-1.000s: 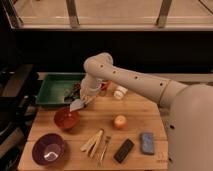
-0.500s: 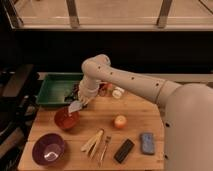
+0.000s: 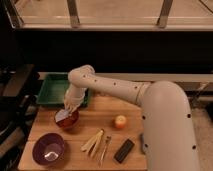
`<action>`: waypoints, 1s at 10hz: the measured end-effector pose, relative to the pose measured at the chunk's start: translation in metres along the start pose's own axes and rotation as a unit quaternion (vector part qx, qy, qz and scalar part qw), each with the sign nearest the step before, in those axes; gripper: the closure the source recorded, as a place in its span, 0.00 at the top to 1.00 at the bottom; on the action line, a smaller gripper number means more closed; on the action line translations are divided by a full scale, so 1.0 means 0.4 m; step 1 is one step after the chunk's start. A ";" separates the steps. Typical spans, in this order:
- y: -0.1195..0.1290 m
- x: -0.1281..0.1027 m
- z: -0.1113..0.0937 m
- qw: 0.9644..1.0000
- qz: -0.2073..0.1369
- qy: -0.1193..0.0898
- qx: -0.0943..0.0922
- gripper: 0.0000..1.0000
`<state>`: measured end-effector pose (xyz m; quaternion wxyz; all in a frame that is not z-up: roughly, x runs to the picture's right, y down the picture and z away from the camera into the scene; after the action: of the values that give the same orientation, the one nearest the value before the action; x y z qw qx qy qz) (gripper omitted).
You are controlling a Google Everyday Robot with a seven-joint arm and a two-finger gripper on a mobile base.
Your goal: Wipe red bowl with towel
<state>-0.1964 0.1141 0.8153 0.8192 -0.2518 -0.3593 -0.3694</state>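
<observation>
The tool [image 3: 69,108] clamps towel [image 3: 63,115] over red bowl [image 3: 71,123], hiding part of its inside.

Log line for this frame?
gripper: shut on towel, over red bowl | towel: inside red bowl | step: wipe

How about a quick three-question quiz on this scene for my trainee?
1. True or false: the green tray lies behind the red bowl.
2. The gripper, down at the red bowl, is: A open and empty; B shut on the towel; C out of view.
3. Fill in: the bowl in front of the red bowl is coloured ____.

Key: 1 true. 2 B. 3 purple, the purple bowl.
</observation>
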 end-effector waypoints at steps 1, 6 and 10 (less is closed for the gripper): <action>-0.012 -0.022 0.042 1.000 -0.011 -0.014 -0.001 0.00; 0.043 -0.047 0.088 1.000 0.002 -0.029 -0.011 0.00; 0.085 -0.023 0.063 0.999 0.024 -0.008 -0.022 0.00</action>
<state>-0.1841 0.1557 0.8187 0.8193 -0.2808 -0.3515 -0.3554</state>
